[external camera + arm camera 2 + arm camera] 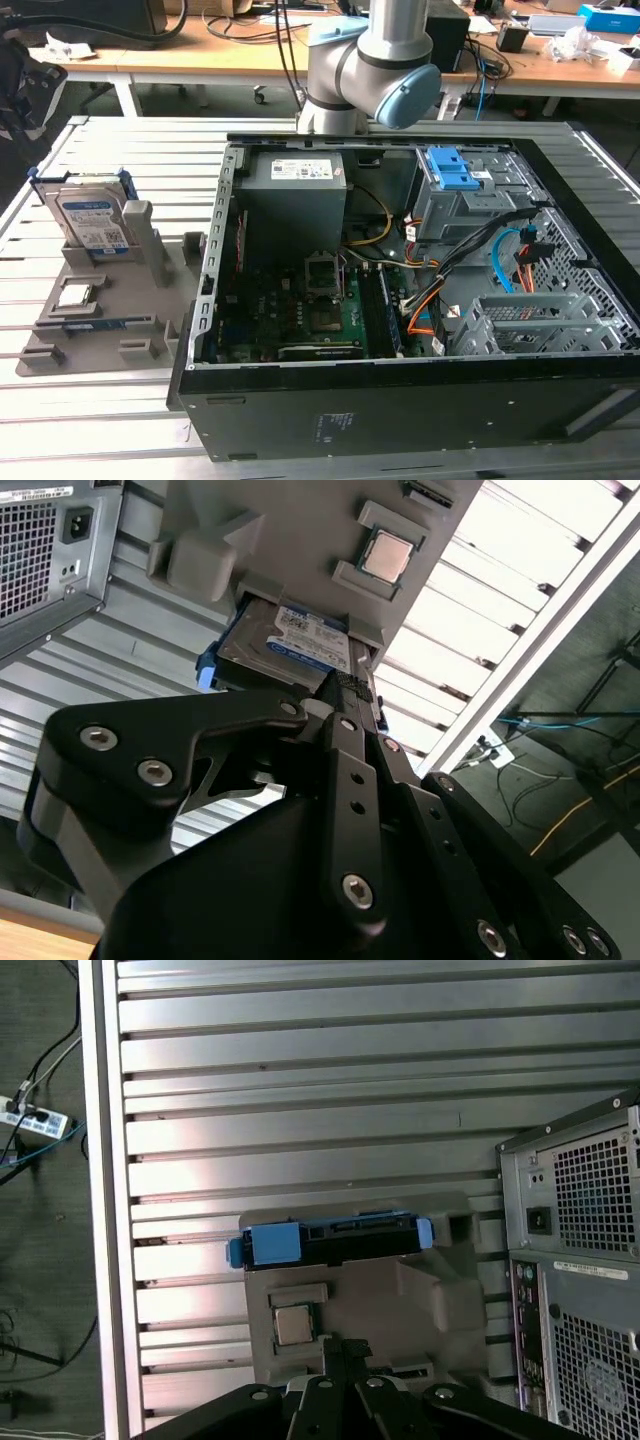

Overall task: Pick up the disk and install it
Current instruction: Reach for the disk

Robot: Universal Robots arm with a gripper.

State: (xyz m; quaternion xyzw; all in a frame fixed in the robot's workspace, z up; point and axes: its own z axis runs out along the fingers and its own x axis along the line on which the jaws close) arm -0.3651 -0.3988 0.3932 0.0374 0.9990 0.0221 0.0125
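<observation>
Silver, framed in bright blue, the disk [92, 218] stands on edge in a grey holder [130, 290] on the slatted worktop [100, 430], just beside the open computer case [400, 420], on the exterior view's left of it. Its long top edge runs toward the case. In the second wrist view the fingers [350, 695] are pressed together on nothing, poised above the holder and apart from the disk, which lies between the square chip [386, 555] and them, label facing them
</observation>
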